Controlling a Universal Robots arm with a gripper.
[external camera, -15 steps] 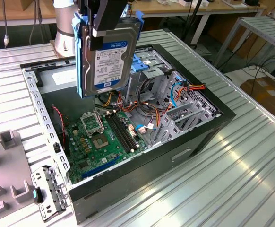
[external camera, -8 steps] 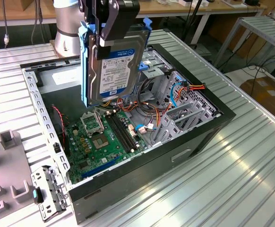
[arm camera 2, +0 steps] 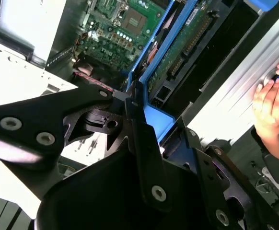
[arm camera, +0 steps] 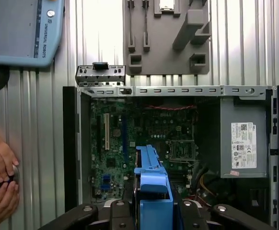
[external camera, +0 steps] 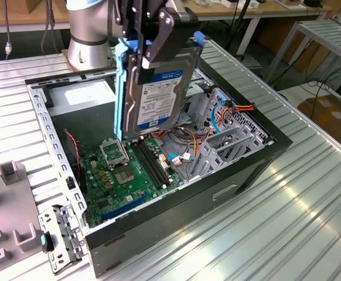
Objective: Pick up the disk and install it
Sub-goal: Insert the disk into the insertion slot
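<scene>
1 ribbed metal tabletop (external camera: pixel 287 222) carries everything. On it lies 1 open PC case (external camera: pixel 188 205), side panel off, interior facing up. 1 silver arm (external camera: pixel 88 23) stands at the case's far end in the exterior view. 1 grey fixture (external camera: pixel 6 199) sits on the tabletop beside the case, at the exterior view's left. 1 pendant (arm camera: pixel 19 28) lies near the fixture in the first wrist view.

Inside the case: 1 PSU (external camera: pixel 82 96) at the arm end and 1 green board (external camera: pixel 126 175) on the floor.

1 disk (external camera: pixel 159 96) w/ 2 blue rails (external camera: pixel 120 88) hangs on edge above the case, over the board, label toward the exterior view's right. Can't tell if its lower end touches anything.

1 black hand (external camera: pixel 153 55) is clamped tight on the disk's upper part, fingers (external camera: pixel 159 35) pressed to its flat faces.

1 person (arm camera 2: pixel 273 103) is at the tabletop edge near the case, fingers bunched round a small item.
</scene>
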